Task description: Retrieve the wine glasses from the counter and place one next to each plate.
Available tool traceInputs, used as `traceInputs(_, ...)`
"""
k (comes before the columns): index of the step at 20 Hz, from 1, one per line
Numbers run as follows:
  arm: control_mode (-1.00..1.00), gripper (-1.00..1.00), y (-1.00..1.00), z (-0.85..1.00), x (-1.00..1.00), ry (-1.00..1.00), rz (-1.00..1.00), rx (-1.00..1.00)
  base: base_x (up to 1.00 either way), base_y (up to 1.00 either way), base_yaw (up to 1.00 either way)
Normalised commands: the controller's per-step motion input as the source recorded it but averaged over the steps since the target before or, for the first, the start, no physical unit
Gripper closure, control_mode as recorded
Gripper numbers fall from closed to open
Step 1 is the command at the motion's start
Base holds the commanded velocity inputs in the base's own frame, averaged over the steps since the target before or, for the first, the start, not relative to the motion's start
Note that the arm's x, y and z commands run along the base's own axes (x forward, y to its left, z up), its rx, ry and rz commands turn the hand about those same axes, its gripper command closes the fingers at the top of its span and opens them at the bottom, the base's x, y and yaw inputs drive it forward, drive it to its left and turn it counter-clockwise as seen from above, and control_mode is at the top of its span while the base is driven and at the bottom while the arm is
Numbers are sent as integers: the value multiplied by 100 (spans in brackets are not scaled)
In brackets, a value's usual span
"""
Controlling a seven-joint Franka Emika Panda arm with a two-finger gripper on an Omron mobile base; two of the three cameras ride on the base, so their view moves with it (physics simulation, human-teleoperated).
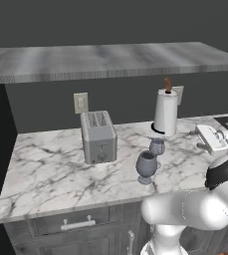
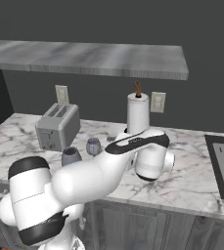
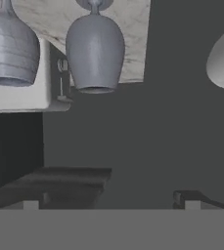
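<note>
**Counter stock, two goblets beside the toaster**

Landmark: silver two-slot toaster, upright on the marble counter, near the back wall.

- Near wine glass: smoky grey-blue, upright on its foot, right of the toaster and closer to the counter's front edge. Untouched.
- Far wine glass: different make, upright, right of the toaster, just behind and slightly right of the near wine glass. The two stand close; they do not touch.
- Paper towel roll: white, upright on a stand with a brown top knob, right of the toaster and behind both goblets, by the wall.
- Wall outlet: pale plate above and just left of the toaster.
- Wall shelf: grey marbled slab, overhead of the toaster, spanning the counter.
- Cabinets: dark grey, silver handle, below the toaster's stretch of counter.
- Gripper: well right of the toaster, past the goblets, raised over the counter. Fingers spread wide, nothing between them. In the hand view both goblets seen upside down at the top.
</note>
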Motion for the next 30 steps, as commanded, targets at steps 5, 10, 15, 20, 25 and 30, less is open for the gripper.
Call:
traceInputs(5,-100,-100,2,-25,5,0,-3,-6,0,0,0)
traceInputs(10,-100,-100,2,-26,13,0,-2,-7,0,0,0)
traceInputs(15,-100,-100,0,-28,22,5,-3,-2,0,0,0)
traceInputs(20,-100,-100,2,-18,2,1,-3,0,0,0,0)
traceInputs(25,-100,-100,12,-11,4,0,-1,0,0,0,0)
traceInputs(30,-100,-100,15,-22,0,0,0,-1,0,0,0)
